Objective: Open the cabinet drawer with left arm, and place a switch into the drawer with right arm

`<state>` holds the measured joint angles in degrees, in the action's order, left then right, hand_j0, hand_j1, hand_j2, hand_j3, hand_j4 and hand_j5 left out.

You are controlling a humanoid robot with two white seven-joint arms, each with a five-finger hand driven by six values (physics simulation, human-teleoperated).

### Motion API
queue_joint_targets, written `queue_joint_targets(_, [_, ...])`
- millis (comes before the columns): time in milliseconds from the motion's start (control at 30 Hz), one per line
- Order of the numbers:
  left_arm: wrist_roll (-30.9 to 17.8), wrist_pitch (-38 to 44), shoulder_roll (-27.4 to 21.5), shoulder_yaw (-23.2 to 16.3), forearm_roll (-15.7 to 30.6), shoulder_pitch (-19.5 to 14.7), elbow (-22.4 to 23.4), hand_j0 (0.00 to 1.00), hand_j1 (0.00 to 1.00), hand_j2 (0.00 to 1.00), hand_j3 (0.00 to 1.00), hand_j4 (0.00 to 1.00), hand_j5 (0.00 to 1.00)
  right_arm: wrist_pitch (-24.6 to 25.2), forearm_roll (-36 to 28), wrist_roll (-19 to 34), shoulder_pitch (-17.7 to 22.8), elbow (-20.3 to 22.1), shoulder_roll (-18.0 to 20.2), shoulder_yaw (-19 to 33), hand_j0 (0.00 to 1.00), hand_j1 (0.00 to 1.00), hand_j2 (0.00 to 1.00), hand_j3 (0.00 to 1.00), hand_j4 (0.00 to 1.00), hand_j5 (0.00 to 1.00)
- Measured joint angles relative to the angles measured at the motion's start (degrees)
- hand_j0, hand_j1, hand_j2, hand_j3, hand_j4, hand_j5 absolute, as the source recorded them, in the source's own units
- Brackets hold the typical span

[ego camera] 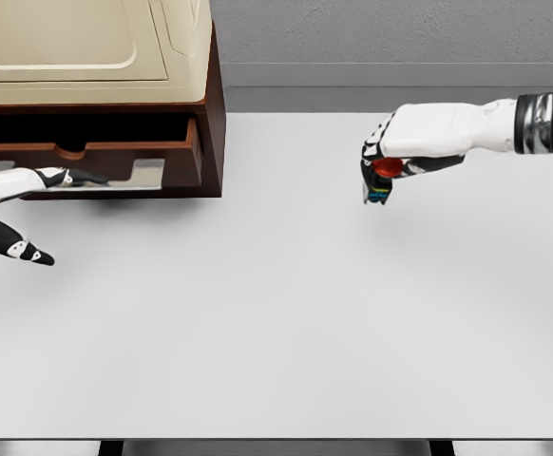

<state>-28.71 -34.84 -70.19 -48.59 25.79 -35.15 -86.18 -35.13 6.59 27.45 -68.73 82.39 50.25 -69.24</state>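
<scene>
Right robot hand [383,163] – upper right, arm level – pinches the switch [380,180]; left robot hand [15,190] is spread at the drawer's front.

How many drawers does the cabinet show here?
1: the drawer in the cabinet, at upper left, pulled slightly open, left hand at its front. The picture cuts off the cabinet's top.

No legible text, label, brand, number or sign was found on any surface in the head view.
</scene>
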Motion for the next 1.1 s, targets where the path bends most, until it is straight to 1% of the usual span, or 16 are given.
queue_joint_targets(100, [-0.07,-0.24,-0.73,-0.10,0.40,0.17,-0.67,1.00,1.00,1.00,1.00,1.00,1.00,-0.01,-0.14,0.00,-0.97,0.03,-0.98,0.00,0.47,0.47,0.47,0.47,0.47,0.47])
queue_joint_targets(167, [0.07,-0.16,-1.09,0.04,1.44,1.05,-1.09,1.00,1.00,1.00,1.00,1.00,1.00,0.00,-0.76,0.00,-1.50,0.04,-1.60,-0.03,0.47,0.47,0.47,0.47,0.47,0.47])
queue_joint_targets(367, [0.06,-0.02,-2.29,0.08,1.75,1.48,-2.52,1.00,1.00,1.00,1.00,1.00,1.00,0.00,-1.79,0.00,-2.64,0.05,-3.08,-0.08,0.47,0.47,0.47,0.47,0.47,0.47])
queue_joint_targets(433, [0.06,-0.01,-2.63,0.12,2.25,2.12,-3.02,1.00,1.00,1.00,1.00,1.00,1.00,0.00,-2.00,-0.01,-3.17,0.23,-3.53,-0.08,0.47,0.47,0.47,0.47,0.47,0.47])
queue_joint_targets(567, [0.03,-0.27,-3.51,0.00,2.43,2.28,-3.72,1.00,1.00,1.00,1.00,1.00,1.00,0.00,-3.02,-0.01,-4.57,1.22,-3.83,-0.07,0.47,0.47,0.47,0.47,0.47,0.47])
queue_joint_targets(833, [0.03,-0.45,-5.17,-0.04,3.11,3.16,-5.02,1.00,1.00,1.00,1.00,1.00,1.00,-0.01,-4.39,0.00,-5.27,1.86,-4.28,-0.09,0.47,0.47,0.47,0.47,0.47,0.47])
queue_joint_targets(1000, [0.03,-0.35,-5.85,-0.03,3.17,3.16,-5.79,1.00,1.00,1.00,1.00,1.00,1.00,-0.01,-5.26,0.01,-7.21,1.97,-6.15,-0.09,0.47,0.47,0.47,0.47,0.47,0.47])
queue_joint_targets(1100, [0.08,-0.27,-6.14,0.05,3.80,3.86,-6.24,1.00,1.00,1.00,1.00,1.00,1.00,-0.01,-6.03,0.00,-7.73,2.02,-6.96,-0.11,0.47,0.47,0.47,0.47,0.47,0.47])
